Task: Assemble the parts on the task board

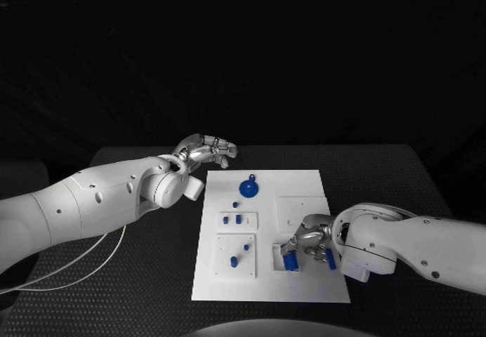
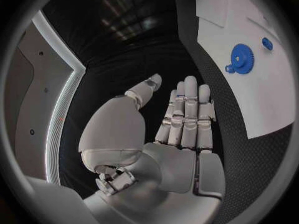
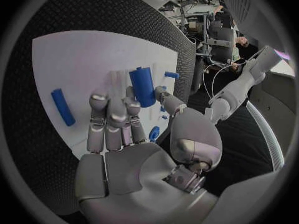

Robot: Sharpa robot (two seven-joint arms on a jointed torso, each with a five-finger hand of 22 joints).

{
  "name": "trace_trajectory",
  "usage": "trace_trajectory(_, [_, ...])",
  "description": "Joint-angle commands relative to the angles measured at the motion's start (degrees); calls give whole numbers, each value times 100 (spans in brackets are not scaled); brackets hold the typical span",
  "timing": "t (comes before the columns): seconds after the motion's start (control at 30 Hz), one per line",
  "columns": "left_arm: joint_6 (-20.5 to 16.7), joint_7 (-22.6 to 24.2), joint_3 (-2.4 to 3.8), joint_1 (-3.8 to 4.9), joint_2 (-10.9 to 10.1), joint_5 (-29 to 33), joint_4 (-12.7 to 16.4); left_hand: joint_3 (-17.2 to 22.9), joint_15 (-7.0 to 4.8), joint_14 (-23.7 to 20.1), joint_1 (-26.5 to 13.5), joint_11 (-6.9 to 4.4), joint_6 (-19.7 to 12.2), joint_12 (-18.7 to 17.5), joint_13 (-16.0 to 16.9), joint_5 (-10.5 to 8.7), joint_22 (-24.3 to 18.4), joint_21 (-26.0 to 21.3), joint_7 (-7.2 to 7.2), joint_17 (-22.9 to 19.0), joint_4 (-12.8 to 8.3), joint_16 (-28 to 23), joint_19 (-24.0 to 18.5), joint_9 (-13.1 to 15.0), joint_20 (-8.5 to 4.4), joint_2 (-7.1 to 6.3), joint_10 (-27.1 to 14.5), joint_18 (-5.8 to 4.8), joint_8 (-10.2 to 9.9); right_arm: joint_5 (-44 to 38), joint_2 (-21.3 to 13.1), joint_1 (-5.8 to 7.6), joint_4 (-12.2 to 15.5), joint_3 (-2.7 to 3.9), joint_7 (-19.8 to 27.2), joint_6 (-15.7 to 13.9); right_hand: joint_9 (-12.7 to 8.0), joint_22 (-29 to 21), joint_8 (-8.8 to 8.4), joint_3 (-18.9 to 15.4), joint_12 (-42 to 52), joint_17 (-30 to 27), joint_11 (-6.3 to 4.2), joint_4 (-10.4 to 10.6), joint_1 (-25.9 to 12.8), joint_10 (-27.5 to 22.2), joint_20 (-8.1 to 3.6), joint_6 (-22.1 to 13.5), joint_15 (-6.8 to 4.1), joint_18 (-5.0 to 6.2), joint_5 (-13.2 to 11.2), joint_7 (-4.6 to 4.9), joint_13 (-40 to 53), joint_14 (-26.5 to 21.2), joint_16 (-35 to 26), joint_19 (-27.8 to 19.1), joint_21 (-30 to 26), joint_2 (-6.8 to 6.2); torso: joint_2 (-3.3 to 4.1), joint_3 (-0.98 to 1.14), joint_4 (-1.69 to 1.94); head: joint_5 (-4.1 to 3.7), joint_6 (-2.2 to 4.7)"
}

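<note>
Task board (image 1: 304,210) lies mid tabletop (image 1: 405,175). Right hand (image 1: 309,246) is low over the board's near right recess, fingers straight above a blue cylinder (image 3: 142,86); thumb sits close to it, but contact is hard to make out, so I cannot tell if it's gripped. Second blue peg (image 3: 62,107) lies loose on the board. Left hand (image 1: 208,149) hovers off the board's far left corner, fingers extended, holding nothing. Blue gear (image 1: 249,187) sits on the board's far part.

One white task board (image 1: 304,288) lies on the counter (image 1: 405,175). On it: one blue gear (image 1: 249,187), two blue cylinders (image 1: 291,261), several smaller blue pieces, uncountable. Two hands: left (image 1: 208,151), right (image 1: 311,242).
</note>
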Motion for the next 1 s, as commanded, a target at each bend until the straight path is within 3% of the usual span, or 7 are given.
trace_trajectory(0.03, [76,29,3,6,5,27,18,7,20,37,-54,-1,-34,32,-9,10,6,-38,-16,6,43,-29,52,-5,-4,13,-21,50,31,-29,20,-5,-26,2,9,-68,5,63,-27,-21,-21,-9,-22,24,-61,6,27,136,-34,307,15,81,6,11,-24,-4,22,16,-3,-1,0,12,3])
trace_trajectory(0.7, [79,20,3,6,2,27,28,8,20,37,-58,-1,-37,32,-10,10,11,-44,-15,14,53,-37,52,-7,-4,12,-22,50,33,-31,138,-76,-129,2,6,-2,11,56,-43,-39,-35,-16,-24,61,-172,2,23,138,-39,307,15,78,27,6,-28,-10,16,-52,-1,-4,-3,33,-26])
trace_trajectory(1.0, [81,16,3,6,5,27,24,9,21,36,-59,0,-39,32,-11,10,14,-46,-15,18,57,-40,52,-8,-4,12,-23,50,33,-46,155,-83,-145,2,11,-26,15,47,-60,-63,-51,-23,-23,127,-287,-3,22,134,-38,307,15,80,43,2,-34,-14,9,-151,-1,-1,-3,44,-29])
